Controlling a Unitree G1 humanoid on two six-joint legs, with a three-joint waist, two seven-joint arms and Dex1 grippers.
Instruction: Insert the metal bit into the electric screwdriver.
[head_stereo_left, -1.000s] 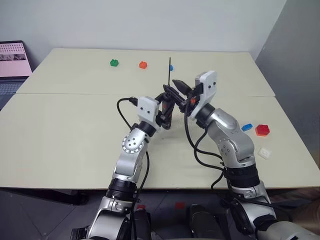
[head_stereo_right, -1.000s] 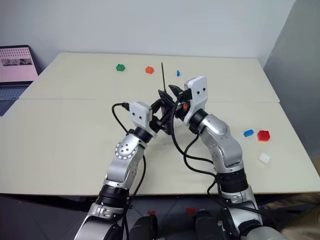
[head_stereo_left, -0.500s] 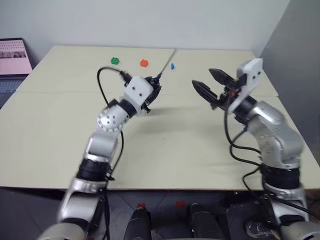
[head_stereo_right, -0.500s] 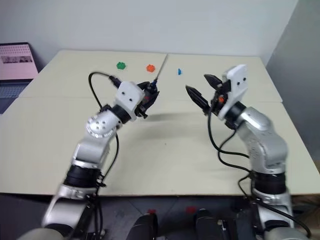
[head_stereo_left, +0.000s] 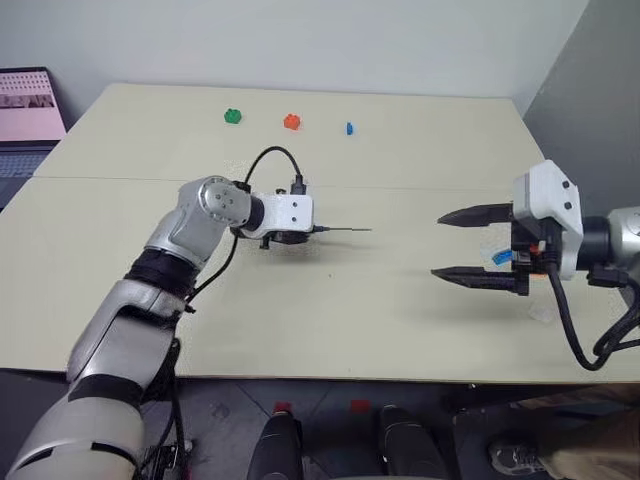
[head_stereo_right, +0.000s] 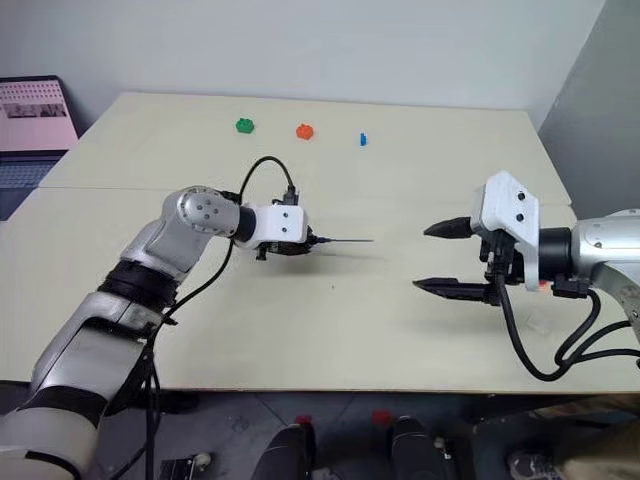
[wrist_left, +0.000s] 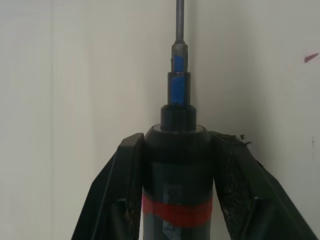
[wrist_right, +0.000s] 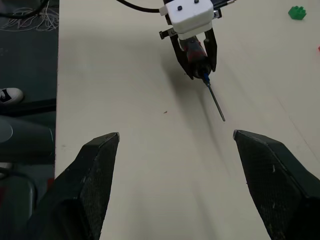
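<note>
— Where's the bit now?

— The metal bit (wrist_left: 178, 22) sits in the blue tip of the electric screwdriver (wrist_left: 176, 175), which my left pincer (head_stereo_left: 296, 233) has clamped tight, low over the worktop (head_stereo_left: 330, 300).

— And your other one?

— My right pincer (head_stereo_left: 482, 245) hangs well apart, jaws wide, holding nothing.

— So what's left?

— I judge the bit seated. I'd lower the tool level and gently, so the rod doesn't catch.

Left pincer (wrist_right: 200, 67) clamps electric screwdriver (wrist_right: 196, 52), metal bit (wrist_right: 216, 103) seated.
</note>
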